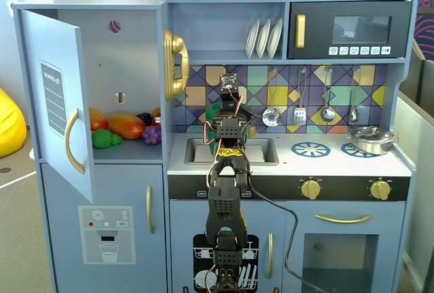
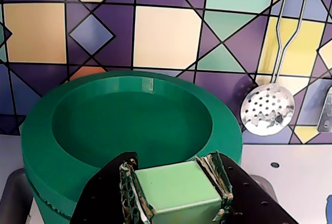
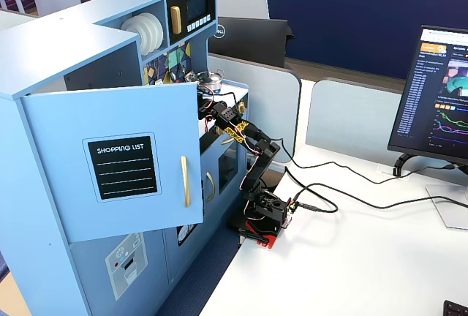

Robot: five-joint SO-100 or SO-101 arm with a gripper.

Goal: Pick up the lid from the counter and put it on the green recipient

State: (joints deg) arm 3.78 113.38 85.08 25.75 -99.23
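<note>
Hand [image 2: 179, 195] is gripping the lid [image 2: 129, 125] by its knob w/ lid sitting over the green recipient [image 2: 39, 190], so only release is remaining

Even, bright indoor light, soft shadows throughout. A pale glare streak sits on the lid [image 2: 142, 125] rim; the wrist view's bottom edge is slightly soft.

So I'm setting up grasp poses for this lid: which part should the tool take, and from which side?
Take the lid by its light green blocky knob, coming from above. The knob's flat opposite faces suit two fingers, whereas the disc is wide and flat. The wrist view shows exactly this: the tool is closed on two opposite sides of the knob.
</note>
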